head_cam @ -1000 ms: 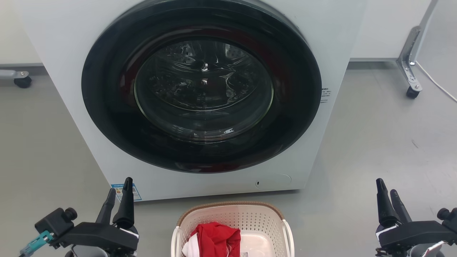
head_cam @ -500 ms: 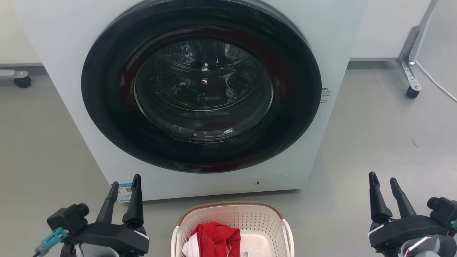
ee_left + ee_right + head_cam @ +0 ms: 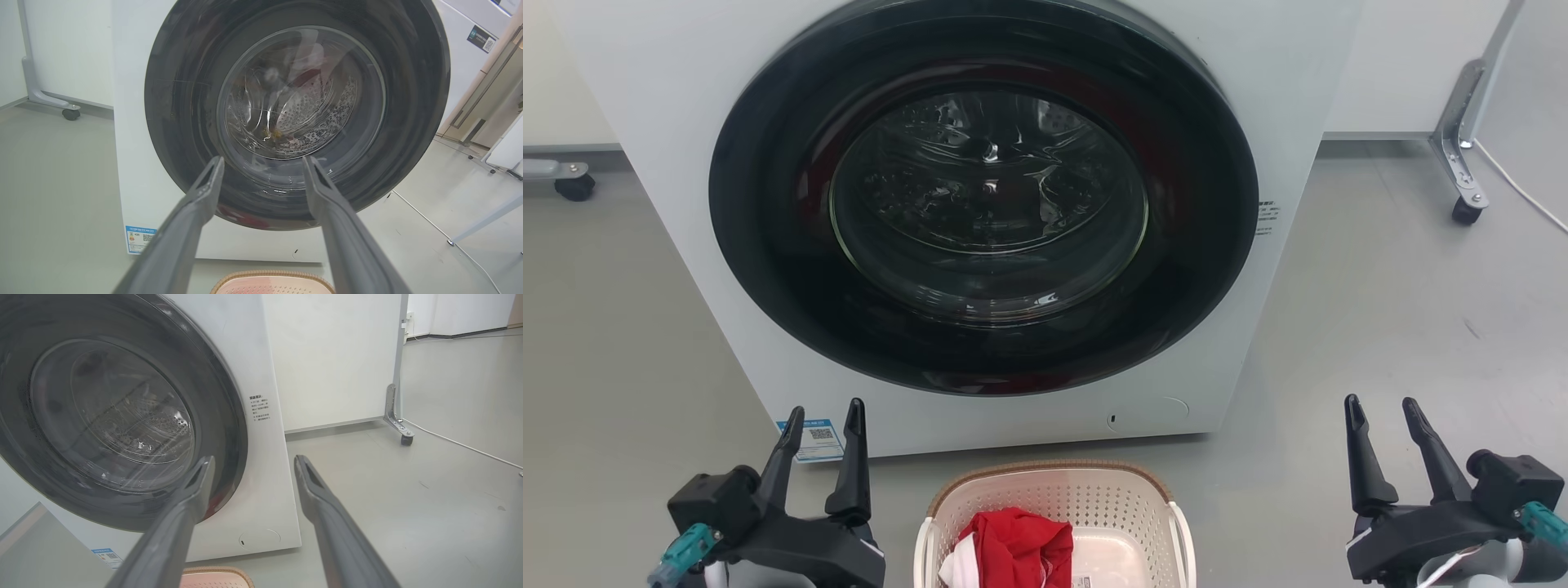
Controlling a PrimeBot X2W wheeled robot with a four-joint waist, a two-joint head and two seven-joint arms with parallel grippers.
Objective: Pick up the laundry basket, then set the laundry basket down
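The laundry basket (image 3: 1127, 510), cream-white and perforated with a brown woven rim, stands on the floor at the bottom centre of the head view, holding a red garment (image 3: 1017, 543). A strip of its rim (image 3: 271, 281) also shows at the bottom of the left wrist view, and another strip of the rim (image 3: 216, 577) at the bottom of the right wrist view. My left gripper (image 3: 823, 412) is open to the left of the basket, apart from it. Off to the basket's right my right gripper (image 3: 1380, 408) is open too. Both hold nothing.
A white washing machine (image 3: 1298, 98) with a large dark round door (image 3: 984, 196) stands just behind the basket. A caster leg (image 3: 1462, 184) and a white cable (image 3: 1519, 192) are at the far right, another caster (image 3: 572, 184) at the far left. Grey floor (image 3: 1405, 327) lies on both sides.
Both grippers have swung inward toward the basket and their fingers have stayed wide open. The basket and the washing machine have not moved.
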